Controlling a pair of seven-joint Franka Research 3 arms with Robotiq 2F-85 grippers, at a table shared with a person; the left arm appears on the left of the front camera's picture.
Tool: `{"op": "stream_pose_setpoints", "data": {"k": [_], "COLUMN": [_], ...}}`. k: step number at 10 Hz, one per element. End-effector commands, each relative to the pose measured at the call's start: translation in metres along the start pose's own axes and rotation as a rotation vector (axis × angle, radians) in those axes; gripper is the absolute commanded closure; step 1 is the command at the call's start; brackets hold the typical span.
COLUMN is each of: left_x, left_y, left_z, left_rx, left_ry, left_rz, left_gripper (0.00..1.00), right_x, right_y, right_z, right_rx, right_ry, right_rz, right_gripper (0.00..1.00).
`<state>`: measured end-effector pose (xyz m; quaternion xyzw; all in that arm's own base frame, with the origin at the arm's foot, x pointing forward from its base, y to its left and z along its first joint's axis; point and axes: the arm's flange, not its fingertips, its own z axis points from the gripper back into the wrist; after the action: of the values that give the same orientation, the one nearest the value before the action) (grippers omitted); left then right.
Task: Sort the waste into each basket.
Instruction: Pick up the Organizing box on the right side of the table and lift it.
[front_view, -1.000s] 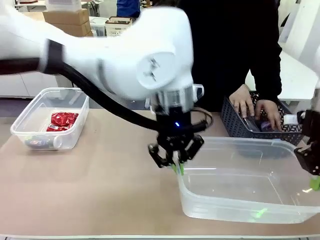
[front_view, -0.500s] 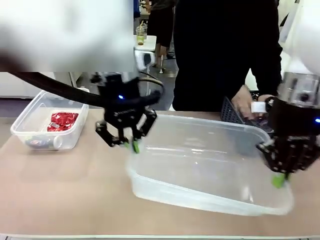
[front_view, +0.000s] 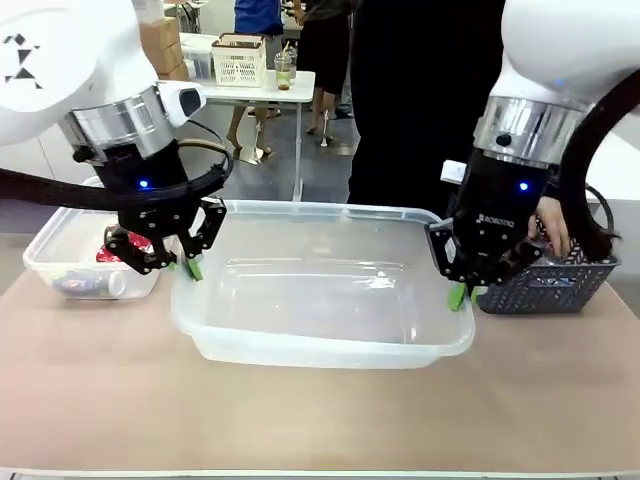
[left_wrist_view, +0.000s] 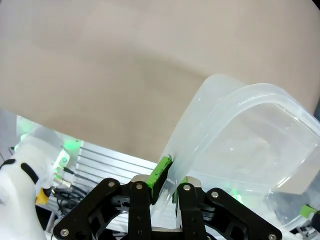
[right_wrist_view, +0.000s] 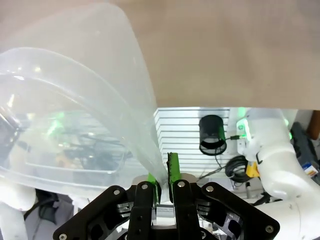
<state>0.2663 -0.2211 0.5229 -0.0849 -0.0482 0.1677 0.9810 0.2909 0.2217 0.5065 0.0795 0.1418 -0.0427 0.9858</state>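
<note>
Big clear tub (front_view: 320, 330) now shifted left to mid-table, left claw (front_view: 190, 266) and right claw (front_view: 459, 293) each clenched on its rim.

Front camera faces the person; both close wrist cameras share the clear tub (front_view: 320, 345).

The big clear tub (front_view: 320, 300) hangs above mid-surface, empty, long side facing us, its rolled rim pinched at both short ends. The wrist views show that thin wall between green pads. Off to the left, the smaller clear tub (front_view: 60, 262) holds a crumpled shiny red wrapper (front_view: 108, 252) and a small can-like piece (front_view: 80, 285) lying along its near wall.
</note>
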Motion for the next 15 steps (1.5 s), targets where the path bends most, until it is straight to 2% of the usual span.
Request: {"op": "stream_pose_setpoints", "data": {"k": [1, 3, 4, 5, 8, 9, 11, 15], "left_x": [0.018, 0.026, 0.007, 0.007, 0.007, 0.004, 0.018, 0.036], "left_y": [0.006, 0.001, 0.000, 0.000, 0.000, -0.004, -0.022, -0.031], "left_z": [-0.007, -0.009, -0.007, -0.007, -0.007, -0.013, -0.016, -0.037], "left_rx": [-0.012, -0.048, 0.001, 0.001, 0.001, 0.014, 0.006, 0.046], "left_ry": [-0.026, 0.016, 0.005, 0.005, 0.005, 0.024, 0.046, 0.115], "left_rz": [0.013, -0.010, -0.021, -0.021, -0.021, -0.055, -0.040, -0.017], "left_gripper": [1.00, 1.00, 1.00, 1.00, 1.00, 0.93, 0.93, 0.93], "right_x": [0.002, 0.009, 0.017, 0.008, 0.008, 0.010, 0.025, 0.065], "right_y": [0.003, 0.003, -0.005, 0.003, 0.003, 0.003, 0.005, -0.005], "right_z": [-0.003, -0.012, -0.016, -0.007, -0.007, -0.009, -0.006, -0.029], "right_rx": [-0.032, -0.076, -0.086, -0.019, -0.019, -0.027, -0.079, -0.033], "right_ry": [0.035, 0.041, 0.046, 0.026, 0.026, 0.031, 0.269, 0.405], "right_rz": [-0.041, -0.066, -0.098, -0.006, -0.006, -0.010, -0.118, -0.176], "right_gripper": [1.00, 1.00, 1.00, 1.00, 1.00, 0.91, 0.91, 0.91]}}
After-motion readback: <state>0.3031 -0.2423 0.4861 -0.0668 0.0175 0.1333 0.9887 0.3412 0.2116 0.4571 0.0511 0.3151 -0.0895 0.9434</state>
